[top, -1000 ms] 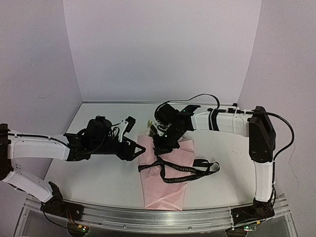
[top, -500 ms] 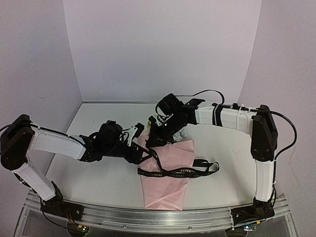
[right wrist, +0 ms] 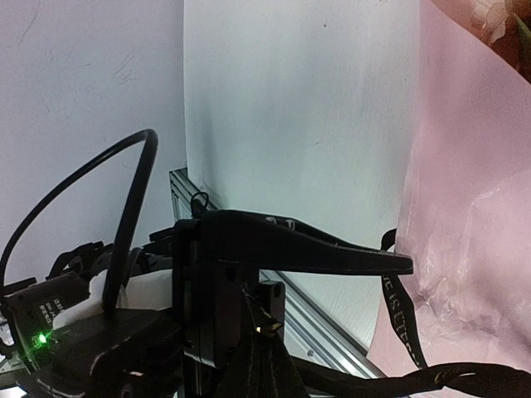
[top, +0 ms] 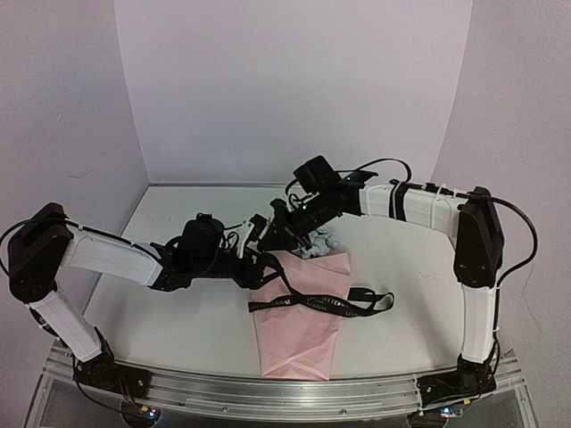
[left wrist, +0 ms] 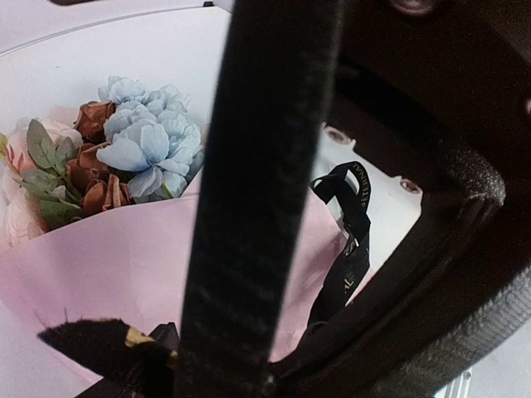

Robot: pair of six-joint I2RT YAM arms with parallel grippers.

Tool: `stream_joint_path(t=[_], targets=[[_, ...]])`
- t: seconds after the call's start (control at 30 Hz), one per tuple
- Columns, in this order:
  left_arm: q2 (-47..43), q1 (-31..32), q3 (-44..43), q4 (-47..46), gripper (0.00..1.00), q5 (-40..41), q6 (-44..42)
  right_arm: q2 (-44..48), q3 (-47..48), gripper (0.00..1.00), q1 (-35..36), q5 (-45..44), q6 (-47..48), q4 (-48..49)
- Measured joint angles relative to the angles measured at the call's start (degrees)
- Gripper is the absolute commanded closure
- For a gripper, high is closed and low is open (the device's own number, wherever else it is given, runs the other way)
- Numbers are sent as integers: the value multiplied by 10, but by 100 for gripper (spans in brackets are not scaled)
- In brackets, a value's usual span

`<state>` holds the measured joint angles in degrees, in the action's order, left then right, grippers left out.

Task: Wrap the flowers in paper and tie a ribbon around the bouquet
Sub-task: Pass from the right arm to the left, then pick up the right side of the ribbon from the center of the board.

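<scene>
Inside the bouquet [top: 294, 334], the flowers' [left wrist: 145, 149] stems are hidden; a blurred finger [left wrist: 257, 207] of the left tool [top: 259, 252] blocks the bouquet's middle and part of the ribbon [left wrist: 353, 224].

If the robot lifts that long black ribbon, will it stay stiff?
Probably floppy: the narrow black satin ribbon lies in loose curves and a loop across the pink paper. Likely light too, being so thin.

**Arms converged at centre, one claw parted, one closed**

The left arm [top: 107, 259] bent at its elbow at 9 o'clock and stretched its forearm low toward 3 o'clock. The left claw [top: 257, 252] had its fingers [left wrist: 257, 207] apart. The right arm [top: 419, 203] rose at 4 o'clock, bent, and reached toward 9 o'clock. The right claw [top: 284, 234] angled down toward 7 o'clock, pressed closed, just beside the left claw.
</scene>
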<state>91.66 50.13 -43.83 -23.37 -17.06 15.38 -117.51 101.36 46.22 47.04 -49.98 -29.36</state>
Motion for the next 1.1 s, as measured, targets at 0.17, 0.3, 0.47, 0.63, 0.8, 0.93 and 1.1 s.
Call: stream_joint_path(t=[0.17,0.3,0.47,0.63,0.8,0.93,1.1], targets=[[1,0,0,-24,45,-5,-1,0,0,100,-2,16,-17,1],[6,0,0,-40,49,-15,1,0,0,100,-2,21,-24,2],[17,0,-1,-53,66,-31,4,0,0,100,-2,32,-29,2],[33,0,-6,-61,93,-40,10,0,-1,97,-3,40,-30,1],[46,2,-9,-62,100,-40,15,7,-22,70,-8,27,-2,-11],[49,1,-8,-65,100,-18,27,45,-66,45,-16,-25,51,-74],[47,-1,-2,-76,100,17,49,166,-170,34,-19,-146,117,-146]])
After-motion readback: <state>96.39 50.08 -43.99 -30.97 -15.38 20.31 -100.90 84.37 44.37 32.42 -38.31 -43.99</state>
